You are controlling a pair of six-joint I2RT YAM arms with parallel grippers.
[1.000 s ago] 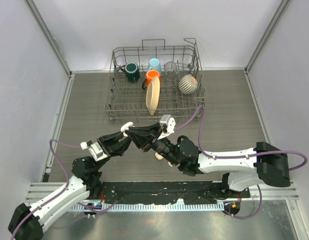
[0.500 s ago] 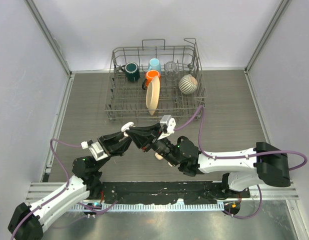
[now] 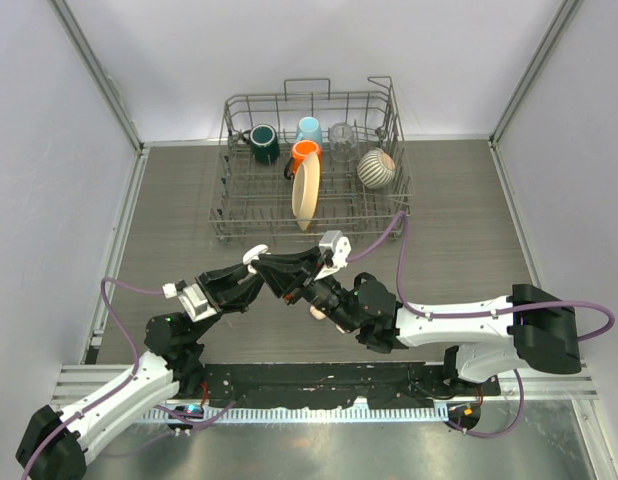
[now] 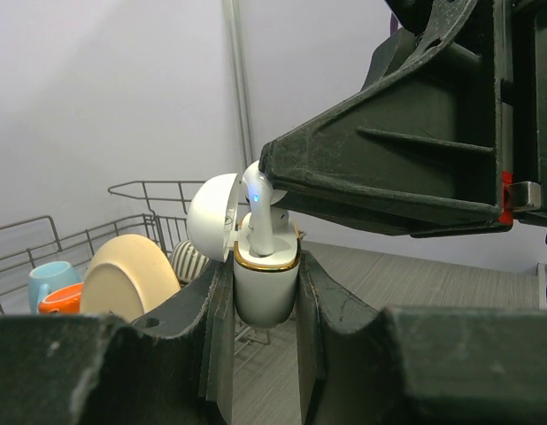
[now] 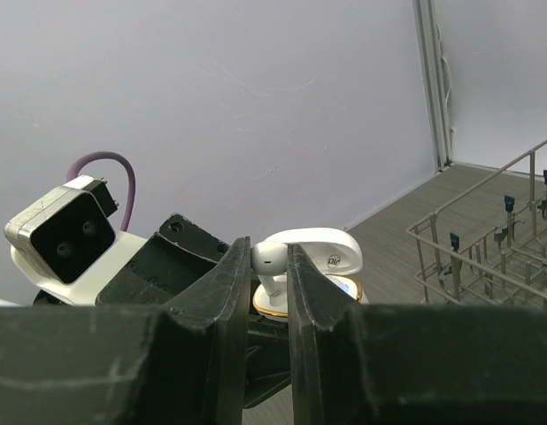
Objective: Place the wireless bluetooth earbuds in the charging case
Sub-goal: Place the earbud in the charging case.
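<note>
A white charging case (image 4: 266, 285) with a gold rim is held above the table, my left gripper (image 4: 265, 276) shut on its body. Its round lid (image 4: 211, 217) stands open to the left. One white earbud (image 5: 270, 258) is pinched by its head in my right gripper (image 5: 270, 266), which is shut on it. The earbud's stem (image 4: 259, 228) points down into the case's well, and a blue light glows on it. In the top view the two grippers meet mid-table, with the case lid (image 3: 255, 253) showing just left of my right gripper (image 3: 273, 268).
A wire dish rack (image 3: 394, 185) stands at the back with a dark green mug (image 3: 264, 145), a light blue mug (image 3: 309, 130), an orange cup (image 3: 305, 152), a cream plate (image 3: 306, 193), a glass (image 3: 342, 137) and a striped bowl (image 3: 376, 168). A small pale object (image 3: 316, 313) lies under the right arm.
Almost nothing. The right wrist has stayed in place, and both grips are unchanged.
</note>
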